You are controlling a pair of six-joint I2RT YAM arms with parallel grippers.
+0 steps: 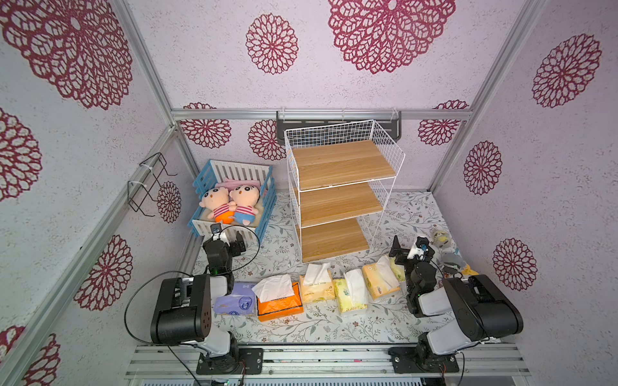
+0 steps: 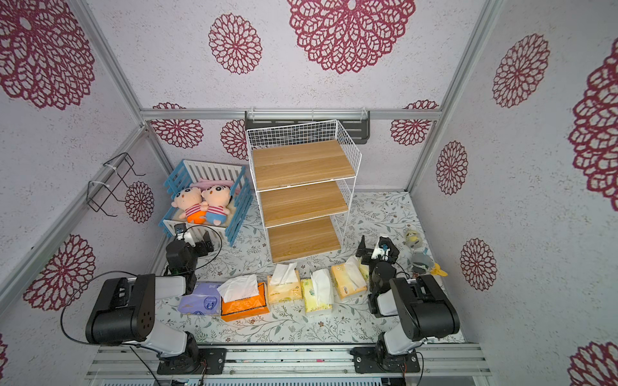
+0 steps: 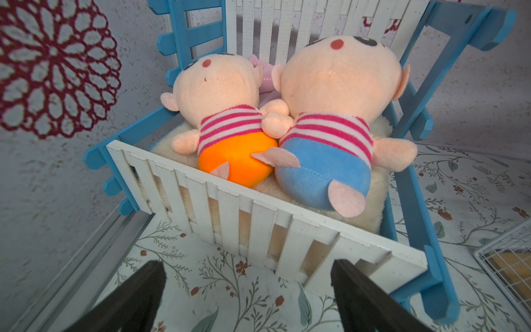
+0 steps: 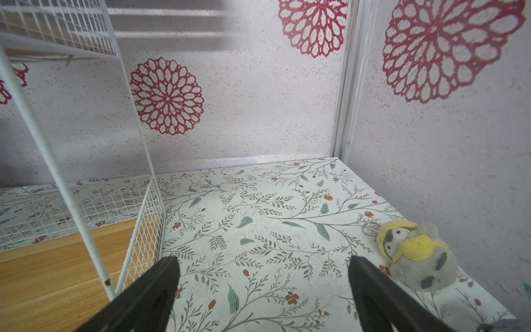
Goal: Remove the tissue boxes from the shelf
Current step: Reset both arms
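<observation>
The shelf (image 1: 341,187) (image 2: 301,187) stands at the back middle, and its three wooden boards are bare in both top views. Several tissue boxes lie in a row on the table in front of it: lavender (image 1: 234,300), orange (image 1: 279,302), cream (image 1: 316,284), yellow-green (image 1: 351,294), yellow (image 1: 379,280). One more pack (image 1: 397,269) is partly hidden behind the right arm. My left gripper (image 1: 235,243) (image 3: 248,267) is open and empty, facing the crate. My right gripper (image 1: 399,249) (image 4: 263,261) is open and empty beside the shelf's lowest board (image 4: 57,258).
A blue-and-white crate (image 1: 264,214) (image 3: 258,212) holds two plush dolls (image 1: 230,200). A small plush penguin (image 1: 440,238) (image 4: 413,253) and a grey toy (image 1: 451,260) lie by the right wall. A black rack (image 1: 391,128) hangs behind the shelf. A wire holder (image 1: 147,183) hangs on the left wall.
</observation>
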